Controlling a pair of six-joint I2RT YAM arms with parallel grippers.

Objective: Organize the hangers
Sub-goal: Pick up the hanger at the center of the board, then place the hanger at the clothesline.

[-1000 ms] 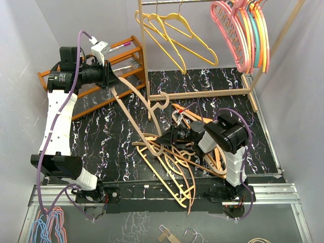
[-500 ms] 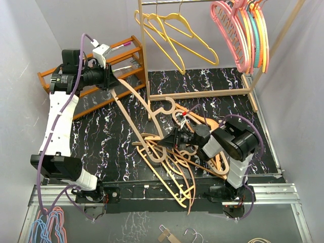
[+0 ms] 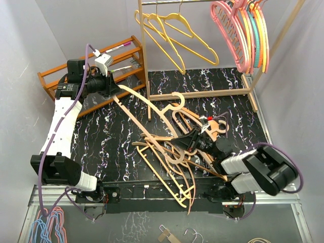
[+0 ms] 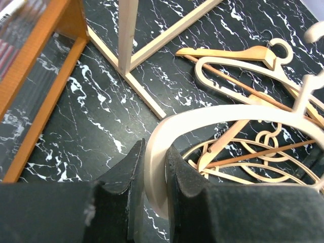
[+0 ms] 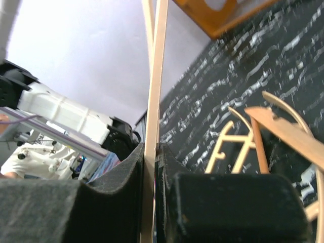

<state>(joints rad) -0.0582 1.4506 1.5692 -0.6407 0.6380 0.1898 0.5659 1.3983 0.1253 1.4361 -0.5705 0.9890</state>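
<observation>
The task is being judged as partly done. Several yellow hangers point(image 3: 174, 38) and a tight group of pink, orange and teal hangers point(image 3: 243, 35) are being carried by the metal rail point(image 3: 202, 1) of the tall pale frame point(image 3: 144, 61), so that share of the sorting is being counted as finished. A tangled heap of tan wooden hangers point(image 3: 172, 162) is being left on the dark marbled surface point(image 3: 101, 136), between the two arms and just in front of the frame's foot, and this heap is being taken as the bulk of the work not yet done. One pale curved hanger point(image 4: 228, 114) is being pinched at the end of its arm by the left pincer point(image 4: 154, 154), whose pads are being pressed against both sides of the wood; the hanger is being held raised above the surface beside the orange-brown slatted rack point(image 3: 45, 81), with its hook pointing towards the frame. A thin wooden bar point(image 5: 158, 61) is being gripped by the right pincer point(image 5: 151, 152), its pads being squeezed close on it above the heap; which hanger that bar belongs to cannot be told. The step in hand is being read as one wooden hanger being freed from the tangle, with hooking onto the rail not yet reached.
</observation>
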